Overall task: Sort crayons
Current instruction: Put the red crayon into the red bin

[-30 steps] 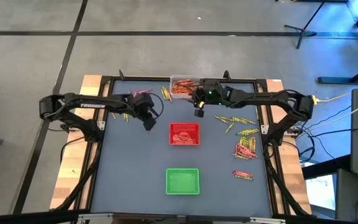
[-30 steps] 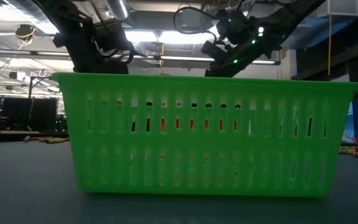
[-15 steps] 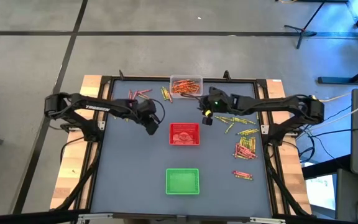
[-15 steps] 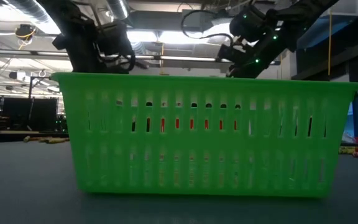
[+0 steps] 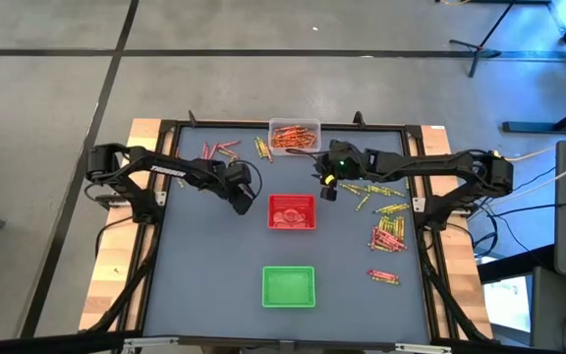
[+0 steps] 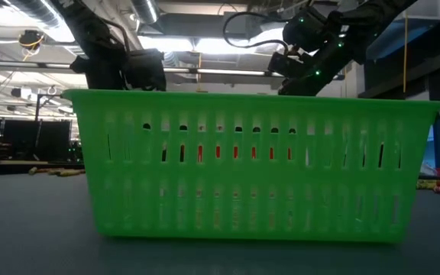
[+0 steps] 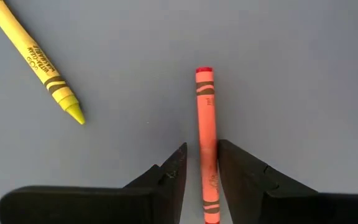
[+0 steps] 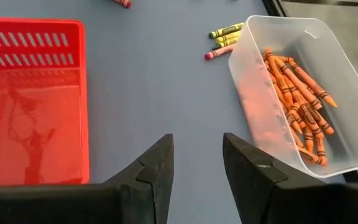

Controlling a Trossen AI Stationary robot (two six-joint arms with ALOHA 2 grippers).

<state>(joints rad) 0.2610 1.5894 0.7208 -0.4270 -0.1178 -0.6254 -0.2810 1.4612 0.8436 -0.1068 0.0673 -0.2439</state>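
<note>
Crayons lie scattered across the grey table (image 5: pixel 204 256): 1 red-orange crayon (image 7: pixel 206 143) lies not yet gripped between the fingers of the left tool (image 7: pixel 200 180), its long axis running straight out along the fingers, flat end pointing away from the wrist. Beside it a yellow crayon (image 7: pixel 36 59) rests on the table at a slant, well apart from the red-orange one, its sharpened tip angled toward the tool. From above, the left tool (image 5: pixel 241 202) hangs just left of the red tray (image 5: pixel 291 212) at mid-table. The right tool (image 5: pixel 326 187), fingers parted and holding nothing, hovers between that red tray and the clear tray (image 8: pixel 303 87) at the table's far edge. Orange crayons (image 8: pixel 300 102) fill the clear tray, mostly lying lengthwise along one side. More yellow-green and red crayons (image 5: pixel 389 234) are strewn along the table's right side, and the green tray (image 5: pixel 289 286) stands nearest the front.
</note>
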